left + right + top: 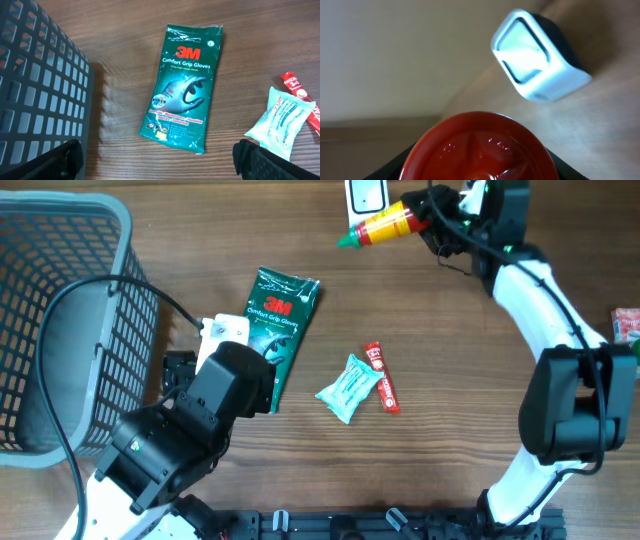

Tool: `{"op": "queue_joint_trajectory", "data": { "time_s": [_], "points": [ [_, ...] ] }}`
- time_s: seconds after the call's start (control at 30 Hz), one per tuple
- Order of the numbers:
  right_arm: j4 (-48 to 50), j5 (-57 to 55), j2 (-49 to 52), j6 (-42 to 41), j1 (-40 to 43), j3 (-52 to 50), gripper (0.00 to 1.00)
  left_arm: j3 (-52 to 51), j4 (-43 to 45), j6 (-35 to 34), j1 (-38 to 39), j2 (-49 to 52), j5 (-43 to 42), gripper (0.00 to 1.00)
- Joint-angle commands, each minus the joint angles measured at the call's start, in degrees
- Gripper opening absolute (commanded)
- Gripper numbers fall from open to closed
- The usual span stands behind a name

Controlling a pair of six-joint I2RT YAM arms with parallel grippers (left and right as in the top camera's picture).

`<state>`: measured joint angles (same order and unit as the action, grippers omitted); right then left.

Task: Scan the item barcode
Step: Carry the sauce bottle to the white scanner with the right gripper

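While the mesh basket shows only bare floor, the right gripper clamps a sauce bottle just beside the scanner. The left gripper gapes wide, unladen.

Green glove pack beside dark basket

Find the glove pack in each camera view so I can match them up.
Overhead: glove pack left of centre, flat on the table.
Left wrist: glove pack in the middle of the picture.
Right wrist: not in it; only the bottle and scanner show.
Shared landmark: the pale packet, right of the pack in overhead and left wrist.
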<state>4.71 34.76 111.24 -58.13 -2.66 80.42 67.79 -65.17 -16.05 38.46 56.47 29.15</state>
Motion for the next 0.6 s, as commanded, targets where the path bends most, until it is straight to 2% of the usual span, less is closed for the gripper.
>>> {"op": "queue_joint_trajectory", "data": {
  "time_s": [0.0,0.13,0.4,0.47,0.57],
  "points": [
    [7.74,2.19,-0.31,-6.12,-0.04,-2.05,0.50,0.20,0.15,-0.92,-0.11,-0.04,-0.20,1.00],
    [13.70,-0.63,1.42,-9.57,-0.07,-2.05,0.53,0.20,0.15,-0.94,-0.11,-0.04,-0.20,1.00],
    [31.85,-4.00,9.90,-17.05,-0.11,-1.01,0.59,0.20,0.15,-0.94,-0.11,-0.04,-0.20,1.00],
    [35.74,-3.89,12.74,-18.40,-0.11,1.07,0.60,0.20,0.15,-0.94,-0.11,-0.04,-0.20,1.00],
    [36.35,-3.65,18.34,-18.51,-0.11,7.91,0.60,0.20,0.15,-0.92,-0.11,-0.04,-0.20,1.00]
  ]
}}
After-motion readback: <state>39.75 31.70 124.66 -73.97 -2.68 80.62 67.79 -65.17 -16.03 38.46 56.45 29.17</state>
